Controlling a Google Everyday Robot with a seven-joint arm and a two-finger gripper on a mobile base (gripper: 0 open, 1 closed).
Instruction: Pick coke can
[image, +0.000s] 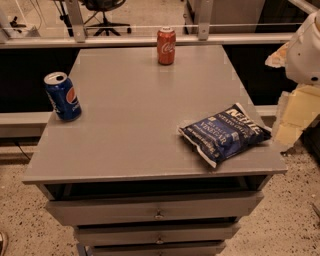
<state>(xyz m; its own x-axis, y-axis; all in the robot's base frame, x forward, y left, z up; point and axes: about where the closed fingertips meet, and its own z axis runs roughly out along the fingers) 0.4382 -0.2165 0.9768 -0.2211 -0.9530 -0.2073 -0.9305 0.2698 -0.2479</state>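
White arm (306, 50), cream hand (294, 119) far right

Grey counter (130, 125): flat rectangular top, centre of scene. Three stacked drawers (200, 207) below the near edge, each with a small central knob (159, 215); a dark gap lies under the top.

Floor (20, 220): pale speckled surface, visible near left and near right.

Far side: horizontal metal rail (125, 41) with upright posts, glazing above, dark panels below. Office chair (105, 15) beyond the glazing, far left.

Light: dim, warm.

Claw (295, 117): right edge, just beside the counter's right side.
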